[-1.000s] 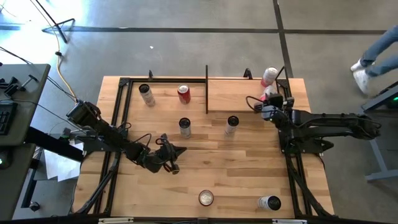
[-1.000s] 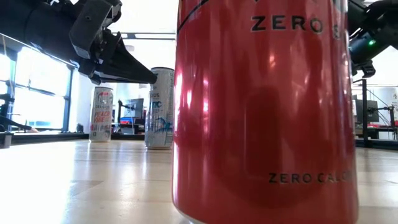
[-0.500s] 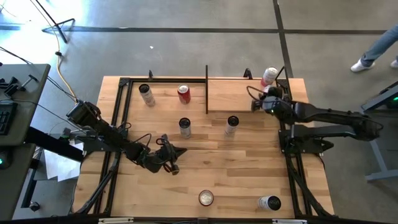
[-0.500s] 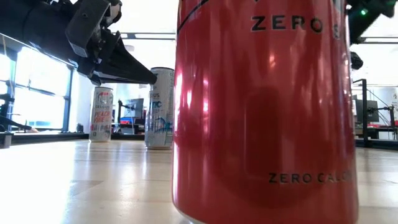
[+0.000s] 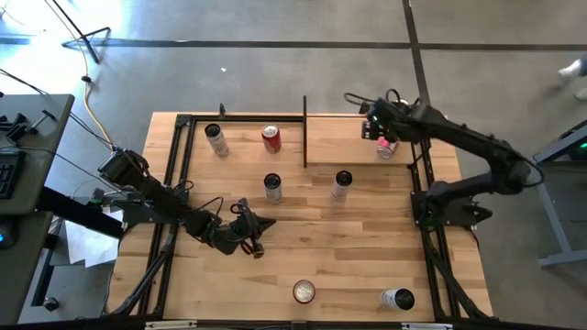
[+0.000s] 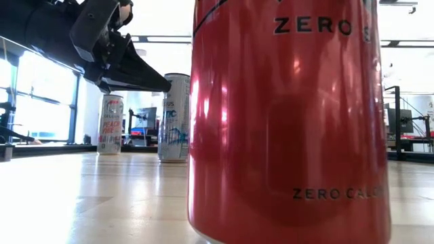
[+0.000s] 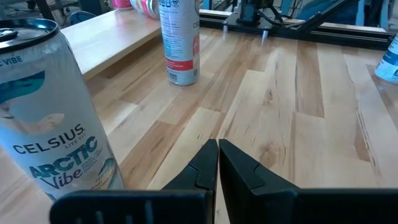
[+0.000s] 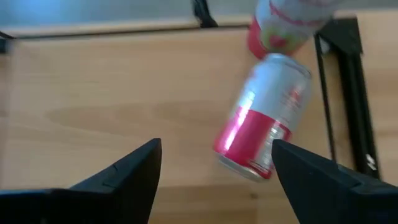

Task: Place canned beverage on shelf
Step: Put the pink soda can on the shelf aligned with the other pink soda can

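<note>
The shelf (image 5: pixel 344 137) is a pale wood platform at the table's far right. A silver and pink can (image 8: pixel 264 118) lies on it near its right bar; in the high view this can (image 5: pixel 387 148) shows under my right arm. My right gripper (image 8: pixel 217 180) hangs open above the shelf, over that can, touching nothing; the high view shows the gripper (image 5: pixel 372 126) well above the wood. A second pink can (image 8: pixel 287 17) stands just beyond the first. My left gripper (image 7: pixel 217 163) waits shut over the table's near left, beside a Celsius can (image 7: pixel 53 112).
Several more cans stand on the planked tabletop: a white one (image 5: pixel 216 139), a red one (image 5: pixel 271 137), two mid-table (image 5: pixel 272 186) (image 5: pixel 341 183), two near the front edge (image 5: pixel 304 291) (image 5: pixel 397 298). A black bar (image 5: pixel 304 131) bounds the shelf's left side. A red can (image 6: pixel 288 122) fills the low view.
My right gripper has risen from the silver and pink can and swung toward the table's far edge and left, tipping to point more steeply down. The can stays lying on the shelf. The right arm has left the low view.
</note>
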Controlling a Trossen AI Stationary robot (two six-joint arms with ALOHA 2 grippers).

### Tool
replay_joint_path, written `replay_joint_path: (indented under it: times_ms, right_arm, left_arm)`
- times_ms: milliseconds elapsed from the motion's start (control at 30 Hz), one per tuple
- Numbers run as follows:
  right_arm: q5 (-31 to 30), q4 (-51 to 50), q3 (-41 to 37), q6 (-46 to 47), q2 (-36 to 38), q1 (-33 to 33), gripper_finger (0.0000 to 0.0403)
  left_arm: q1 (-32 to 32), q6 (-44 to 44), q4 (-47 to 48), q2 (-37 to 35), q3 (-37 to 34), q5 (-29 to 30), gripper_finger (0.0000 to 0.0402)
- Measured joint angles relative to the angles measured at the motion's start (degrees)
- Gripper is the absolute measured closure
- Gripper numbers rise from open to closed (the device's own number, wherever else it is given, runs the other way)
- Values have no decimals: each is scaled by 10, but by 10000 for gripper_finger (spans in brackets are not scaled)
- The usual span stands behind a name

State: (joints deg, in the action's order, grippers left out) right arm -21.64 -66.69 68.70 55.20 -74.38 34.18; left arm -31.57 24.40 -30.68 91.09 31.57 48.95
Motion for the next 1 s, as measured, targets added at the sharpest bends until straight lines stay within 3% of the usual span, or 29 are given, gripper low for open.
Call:
replay_joint_path:
  times_ms: [267,700,1000]
  right_arm:
    - [70,-39,38,2,-85,83,111]
    - [72,-64,35,44,-144,132,111]
    - [87,-28,35,46,-161,142,111]
  left_arm:
    - [0,0,0,0,0,-19,394]
    - [0,10,12,0,0,-19,394]
    - [-9,10,13,0,0,-19,394]
